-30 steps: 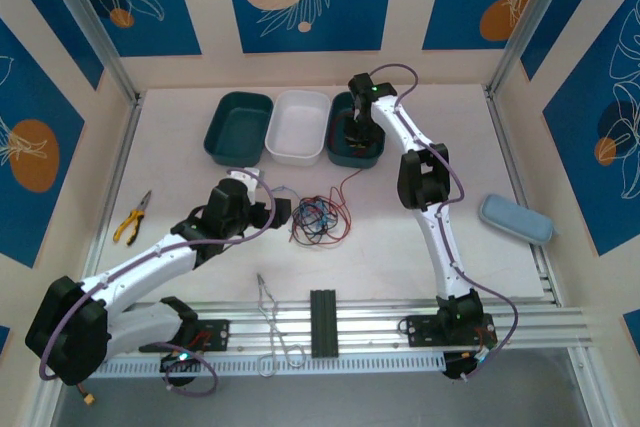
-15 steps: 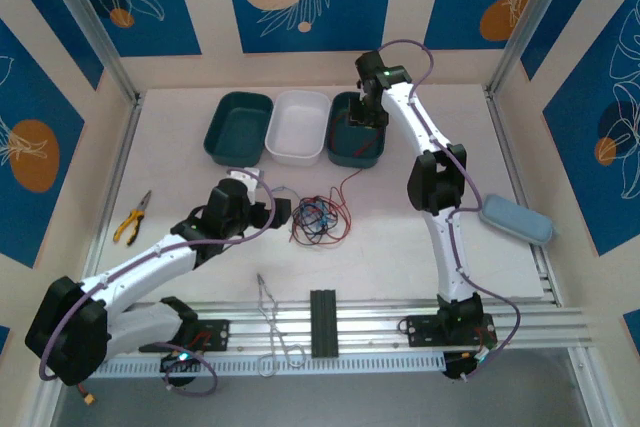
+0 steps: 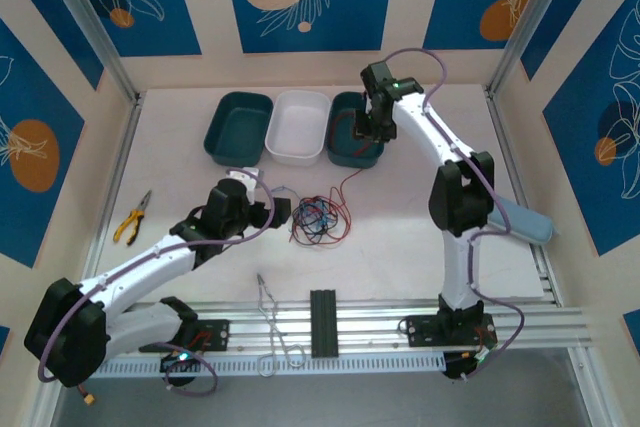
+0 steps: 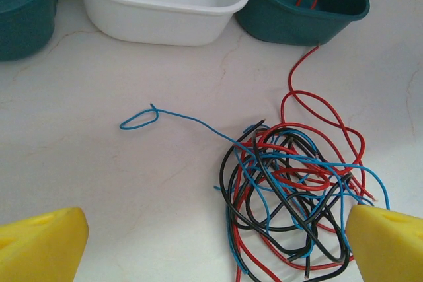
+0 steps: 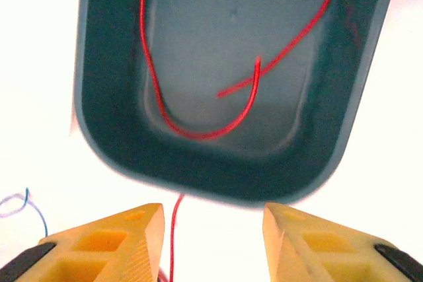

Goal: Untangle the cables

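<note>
Cables (image 4: 291,196) tangle near three trays (image 4: 158,24); left hand (image 4: 215,252) and right hand (image 5: 211,242) both spread, empty.

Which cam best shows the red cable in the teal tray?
Right wrist: the red cable loops plainly across the teal tray floor. Left wrist catches two short strands inside; top external, a faint thread.

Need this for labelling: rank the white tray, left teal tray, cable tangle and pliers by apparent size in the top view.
Largest: white tray and left teal tray, about alike.
Then: cable tangle.
Smallest: pliers.
</note>
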Robot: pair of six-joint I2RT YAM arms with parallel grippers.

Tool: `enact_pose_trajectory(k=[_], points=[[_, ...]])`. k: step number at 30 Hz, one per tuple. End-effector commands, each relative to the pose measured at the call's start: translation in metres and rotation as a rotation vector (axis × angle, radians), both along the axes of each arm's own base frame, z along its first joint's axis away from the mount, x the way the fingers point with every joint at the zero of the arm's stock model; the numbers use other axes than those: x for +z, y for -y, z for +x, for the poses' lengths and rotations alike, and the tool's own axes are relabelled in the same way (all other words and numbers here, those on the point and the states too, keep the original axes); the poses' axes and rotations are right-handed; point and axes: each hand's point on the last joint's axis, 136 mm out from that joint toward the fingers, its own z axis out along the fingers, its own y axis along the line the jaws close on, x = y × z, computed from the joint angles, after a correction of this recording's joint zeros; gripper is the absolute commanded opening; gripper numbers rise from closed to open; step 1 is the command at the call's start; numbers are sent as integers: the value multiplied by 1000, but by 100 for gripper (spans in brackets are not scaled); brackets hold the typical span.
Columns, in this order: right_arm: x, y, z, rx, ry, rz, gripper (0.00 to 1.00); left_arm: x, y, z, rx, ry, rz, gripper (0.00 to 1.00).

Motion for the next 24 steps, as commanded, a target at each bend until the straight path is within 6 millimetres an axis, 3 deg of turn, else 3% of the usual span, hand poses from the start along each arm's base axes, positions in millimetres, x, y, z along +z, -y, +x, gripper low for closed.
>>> enact_pose_trajectory(k=[1, 7, 12, 16, 24], points=[[12, -13, -31, 18, 37, 62, 43, 2, -1, 0, 12, -2, -21, 100], [-18, -15, -96, 30, -44, 114, 42, -3, 7, 5, -7, -23, -35, 100], [-41, -34, -126, 42, -105, 205, 39, -9, 23, 11, -42, -58, -59, 100], [-53, -44, -130, 52, -135, 218, 39, -19, 39, 14, -85, -106, -85, 100], [-61, -61, -107, 111, -129, 94, 39, -38, 59, 15, -135, -167, -110, 100]])
